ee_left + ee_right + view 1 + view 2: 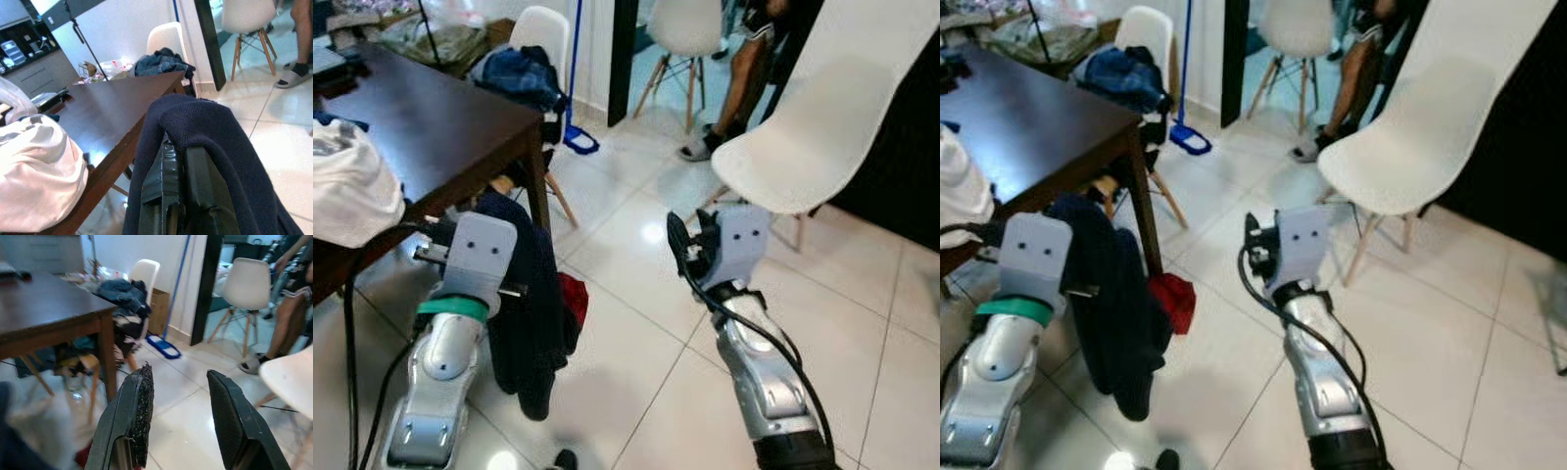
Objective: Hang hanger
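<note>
Draped over left hand (183, 196), beside the dark worktop (431, 127): a navy knit garment (533, 313), limp, hanging floorward; fingers underneath close together. Raised level over tiles, right hand (178, 426), fingers apart, empty. Beyond, white chair (803, 137).

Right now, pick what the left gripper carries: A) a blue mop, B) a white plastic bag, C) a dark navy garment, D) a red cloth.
C: the dark navy garment drapes over the left gripper and hangs down beside the dark wooden table.
</note>
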### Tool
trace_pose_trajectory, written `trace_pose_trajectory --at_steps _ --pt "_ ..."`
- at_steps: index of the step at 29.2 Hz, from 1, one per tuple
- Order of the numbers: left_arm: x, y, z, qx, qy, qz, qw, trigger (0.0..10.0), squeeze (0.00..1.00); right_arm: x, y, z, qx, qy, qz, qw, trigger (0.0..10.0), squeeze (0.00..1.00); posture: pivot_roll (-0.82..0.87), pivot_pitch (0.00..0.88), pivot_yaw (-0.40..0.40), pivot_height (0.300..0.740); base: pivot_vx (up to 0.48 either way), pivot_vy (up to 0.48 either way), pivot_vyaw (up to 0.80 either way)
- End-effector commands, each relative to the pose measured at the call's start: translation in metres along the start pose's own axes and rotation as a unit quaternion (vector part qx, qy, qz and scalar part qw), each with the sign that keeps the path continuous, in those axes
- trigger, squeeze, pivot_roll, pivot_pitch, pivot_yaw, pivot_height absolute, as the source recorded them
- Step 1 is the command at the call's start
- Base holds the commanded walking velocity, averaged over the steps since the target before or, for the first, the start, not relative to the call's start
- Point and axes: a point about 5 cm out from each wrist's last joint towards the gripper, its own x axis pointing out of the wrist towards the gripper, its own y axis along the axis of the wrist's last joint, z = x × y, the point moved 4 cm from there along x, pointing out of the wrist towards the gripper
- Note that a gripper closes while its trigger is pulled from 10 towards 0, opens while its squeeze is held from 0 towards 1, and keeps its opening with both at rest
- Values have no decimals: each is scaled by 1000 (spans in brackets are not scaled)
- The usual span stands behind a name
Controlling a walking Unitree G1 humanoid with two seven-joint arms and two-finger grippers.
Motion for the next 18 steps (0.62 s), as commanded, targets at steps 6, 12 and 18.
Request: trace_pose_trajectory --at_steps 6,12,18 --pt "-1 3 -8 7 15 7 1000 10000 0 0 0 -7 9 8 -1 1000 10000 0 92 40 -6 740 0 0 799" --pt "-1 1 -9 11 23 3 1000 10000 0 0 0 -8 10 9 -1 1000 10000 0 93 42 -5 740 0 0 799" --pt "0 -7 -15 -3 39 -22 999 10000 0 0 0 -9 11 9 -1 1000 10000 0 95 43 -5 740 0 0 800"
